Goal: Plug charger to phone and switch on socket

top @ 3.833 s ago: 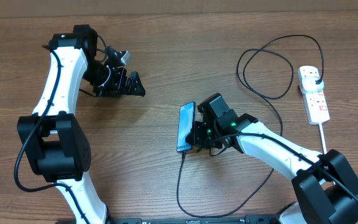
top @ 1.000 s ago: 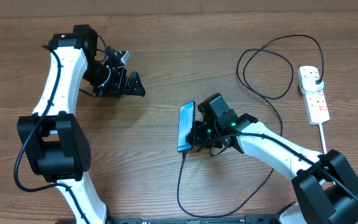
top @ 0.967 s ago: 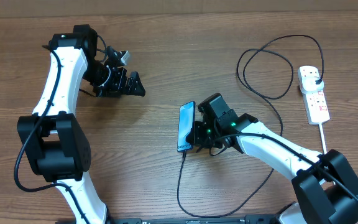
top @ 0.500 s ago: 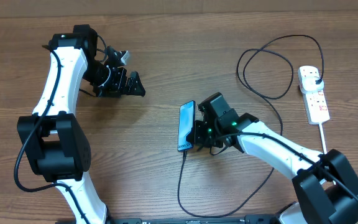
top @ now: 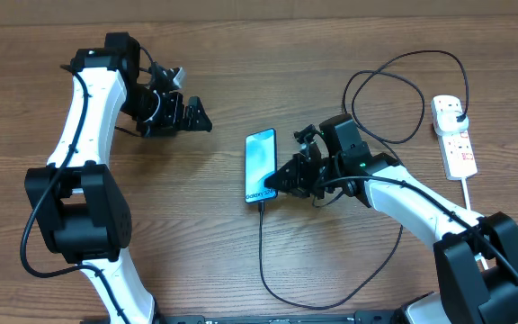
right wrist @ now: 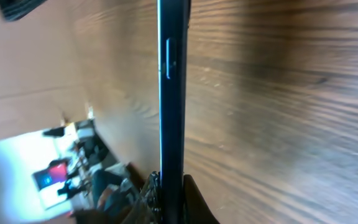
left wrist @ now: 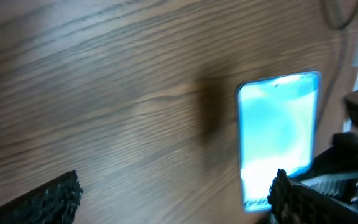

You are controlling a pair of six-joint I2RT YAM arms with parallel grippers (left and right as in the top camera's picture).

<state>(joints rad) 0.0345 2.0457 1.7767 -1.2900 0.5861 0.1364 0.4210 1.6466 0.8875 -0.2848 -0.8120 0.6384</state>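
Observation:
The phone (top: 260, 165) is held up above the table's middle with its light blue screen up. My right gripper (top: 280, 183) is shut on its lower right edge. In the right wrist view the phone (right wrist: 171, 93) shows edge-on, pinched between the fingers (right wrist: 170, 200). The black charger cable (top: 261, 243) meets the phone's bottom edge, loops along the front and runs to its white plug (top: 458, 113) in the white socket (top: 457, 144) at the far right. My left gripper (top: 192, 117) is open and empty at the back left. The left wrist view shows its fingers (left wrist: 173, 200) apart and the phone (left wrist: 278, 134) beyond.
The socket's thick white cord (top: 468, 200) runs toward the front right. Loose loops of the black cable (top: 385, 90) lie behind my right arm. The wooden table's far edge (top: 259, 20) meets a tan wall.
The phone stood on its edge before; it now faces screen up and is further left and back. My right arm has swung back and to the right. My left gripper has barely shifted.

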